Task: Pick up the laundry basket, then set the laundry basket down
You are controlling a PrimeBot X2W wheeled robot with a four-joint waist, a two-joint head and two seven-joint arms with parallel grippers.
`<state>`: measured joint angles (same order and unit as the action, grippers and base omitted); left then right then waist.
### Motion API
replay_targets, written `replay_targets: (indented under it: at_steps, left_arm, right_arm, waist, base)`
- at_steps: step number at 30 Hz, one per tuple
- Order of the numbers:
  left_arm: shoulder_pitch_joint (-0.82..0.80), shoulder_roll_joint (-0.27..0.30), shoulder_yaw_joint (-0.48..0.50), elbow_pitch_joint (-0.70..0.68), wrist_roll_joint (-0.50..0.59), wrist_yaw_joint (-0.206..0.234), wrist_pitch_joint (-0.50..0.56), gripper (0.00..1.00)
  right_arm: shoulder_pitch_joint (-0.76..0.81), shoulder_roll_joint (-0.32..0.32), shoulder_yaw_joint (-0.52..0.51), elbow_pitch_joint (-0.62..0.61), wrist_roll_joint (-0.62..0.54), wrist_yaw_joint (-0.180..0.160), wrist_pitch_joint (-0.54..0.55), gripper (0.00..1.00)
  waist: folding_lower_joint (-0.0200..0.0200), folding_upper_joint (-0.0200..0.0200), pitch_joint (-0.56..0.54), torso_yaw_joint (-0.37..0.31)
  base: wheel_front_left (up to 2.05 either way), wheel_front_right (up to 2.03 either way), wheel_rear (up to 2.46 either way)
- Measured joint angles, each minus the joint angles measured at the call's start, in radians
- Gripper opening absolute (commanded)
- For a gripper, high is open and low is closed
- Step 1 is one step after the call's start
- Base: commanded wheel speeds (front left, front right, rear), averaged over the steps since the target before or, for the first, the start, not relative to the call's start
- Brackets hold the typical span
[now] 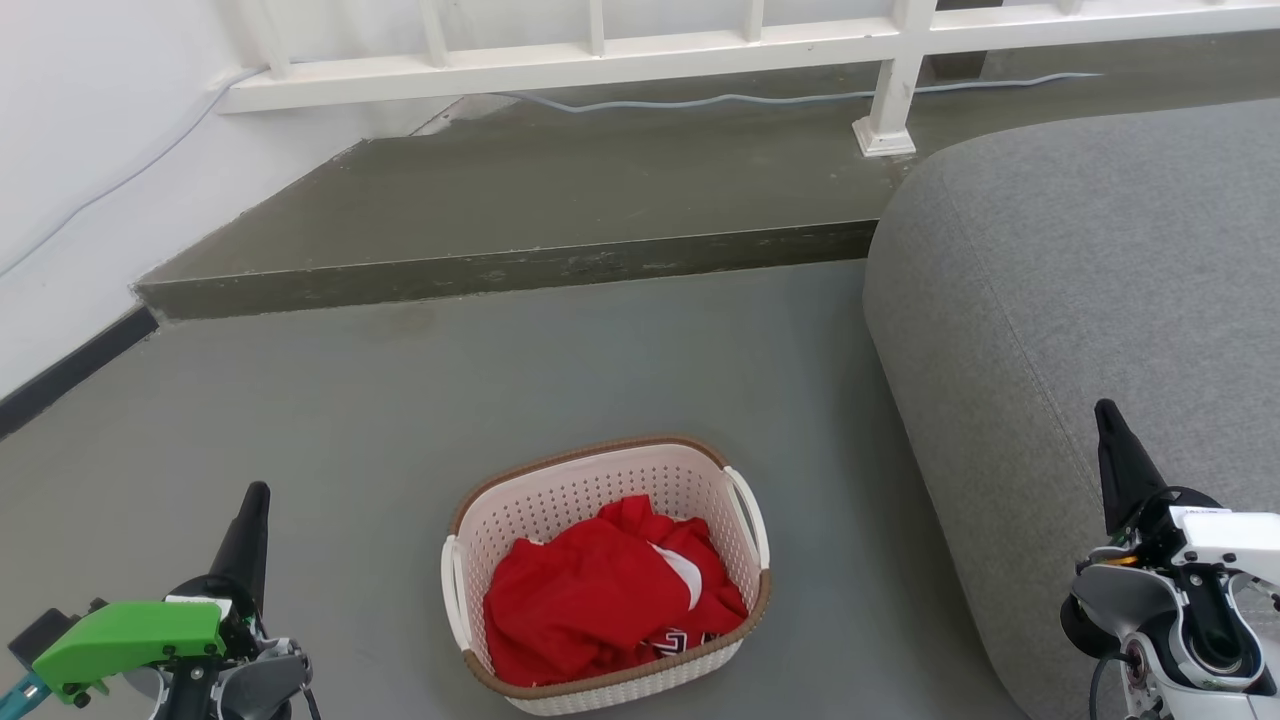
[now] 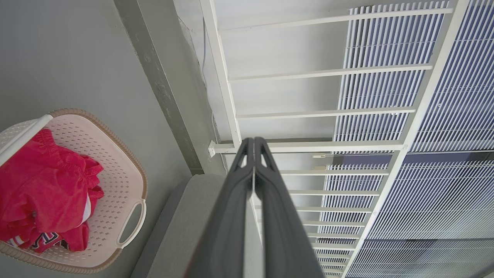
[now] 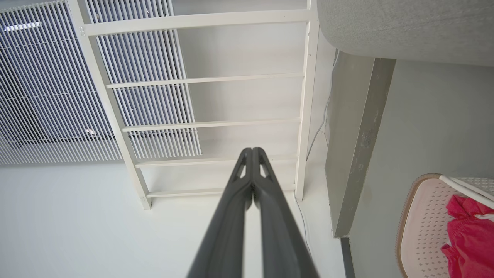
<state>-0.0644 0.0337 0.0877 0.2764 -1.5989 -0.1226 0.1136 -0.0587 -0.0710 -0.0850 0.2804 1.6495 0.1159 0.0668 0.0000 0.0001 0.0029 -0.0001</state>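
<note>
The laundry basket (image 1: 600, 485) sits on the grey floor (image 1: 400, 400) at the lower centre of the head view, near a grey upholstered seat (image 1: 1050, 300) on the right of the frame. A crumpled red garment (image 1: 590, 600) lies in its bottom. The left tool (image 1: 250, 525) is at the lower left and the right tool (image 1: 1118, 455) at the lower right. Each is well apart from the basket, with its two dark fingers pressed together on nothing. I'd reckon the basket light, being thin perforated plastic with one soft piece of clothing inside. It looks stiff enough to keep its shape, though the walls may flex if squeezed. The sensible hold looks to be the two white loop handles (image 1: 750, 515) on its left and right sides, one per tool, so it rises level. Smooth plastic could slip in a one-sided pinch.
</note>
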Motion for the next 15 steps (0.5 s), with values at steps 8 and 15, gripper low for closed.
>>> replay_targets:
  at_steps: [8,15]
  left_arm:
    - [0.0,0.0,0.0,0.0,0.0,0.0,0.0,0.0]
    - [0.0,0.0,0.0,0.0,0.0,0.0,0.0,0.0]
  right_arm:
    - [0.0,0.0,-0.001,0.0,0.0,0.0,0.0,0.0]
    - [0.0,0.001,-0.001,0.0,0.0,0.0,0.0,0.0]
  waist:
    - [0.0,0.0,0.0,0.0]
    - [0.0,0.0,0.0,0.0]
  base:
    - [0.0,0.0,0.0]
    - [0.0,0.0,0.0]
